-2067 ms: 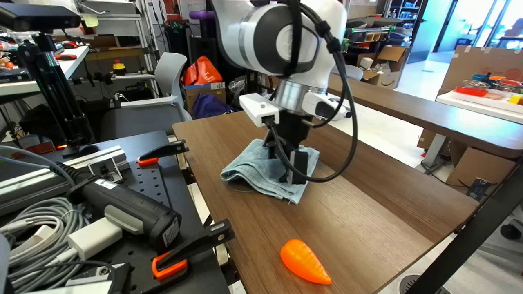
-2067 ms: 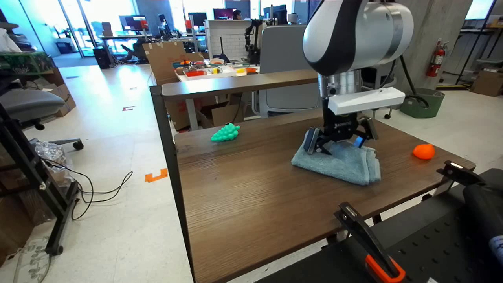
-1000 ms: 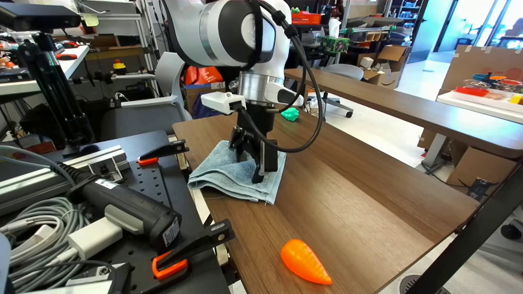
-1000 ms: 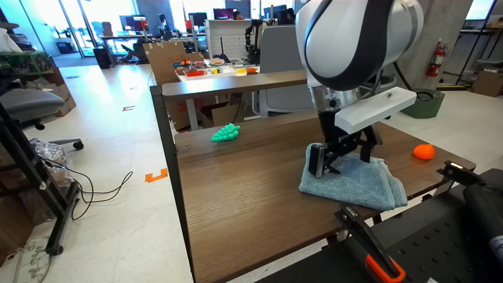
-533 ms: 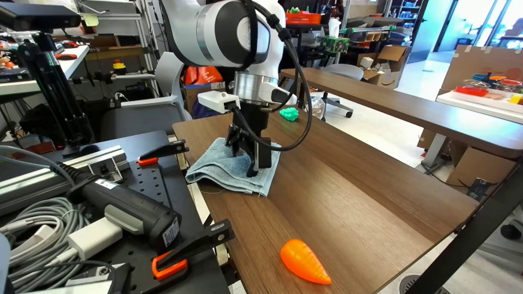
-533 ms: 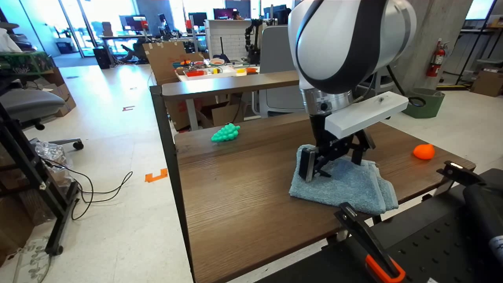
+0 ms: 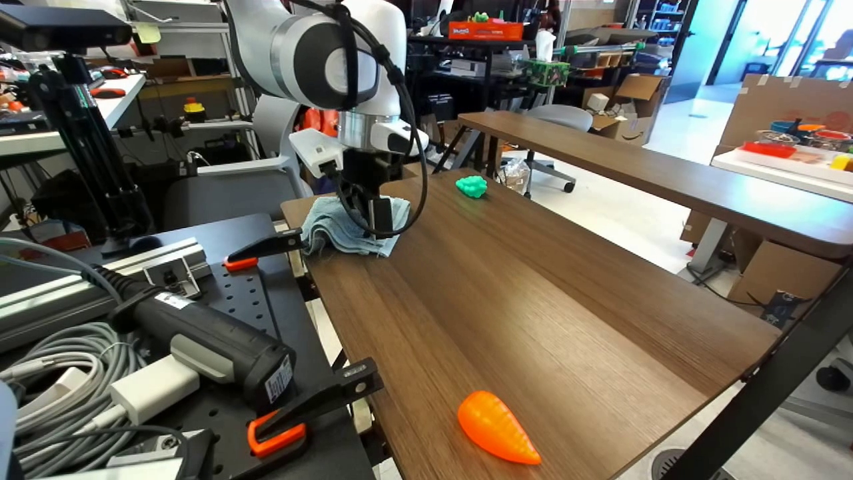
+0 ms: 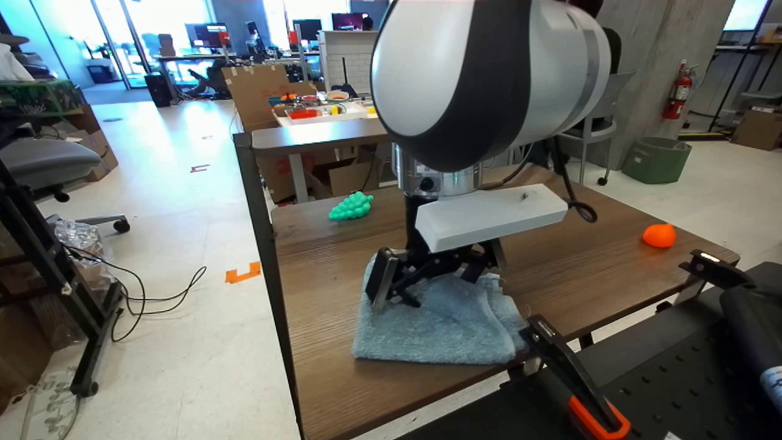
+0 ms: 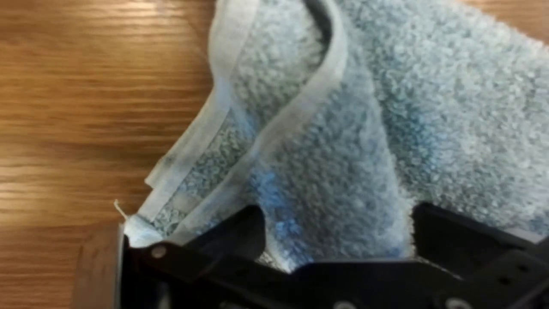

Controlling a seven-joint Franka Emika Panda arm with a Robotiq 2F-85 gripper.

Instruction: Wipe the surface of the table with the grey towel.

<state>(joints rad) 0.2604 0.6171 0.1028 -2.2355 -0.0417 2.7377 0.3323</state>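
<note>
Well, grey towel (image 8: 440, 336): folded in layers and rumpled, lying on the dark brown wood-grain table (image 7: 546, 320) near the long edge that faces the black-and-orange clamps (image 7: 320, 395), just beside one of them; I can't tell whether they touch.
Gripper (image 8: 426, 289): pointing down over the towel, its fingers (image 8: 383, 276) wide apart, the tips set on the cloth.
Between the fingers: a raised fold of the towel, as the wrist view shows, with pale hems curving across the layers and a loose thread at one corner.
Franka arm (image 8: 421, 73): white and grey, bent down above that same patch, a white bar-shaped housing (image 8: 492, 217) across its wrist.
Toy carrot (image 7: 496, 427): orange, on its side on the table, well apart from the towel.
Toy grape bunch (image 8: 351, 206): bright green, on the table near the opposite long edge, away from the towel in both exterior views.
Black bench (image 7: 250, 297): just beside the table, dotted with holes, carrying a black handheld device (image 7: 213, 333) and coiled grey cables (image 7: 100, 337).
Further back: a grey chair (image 7: 220, 197), a green waste bin (image 8: 657, 160) and a red fire extinguisher (image 8: 678, 95).
</note>
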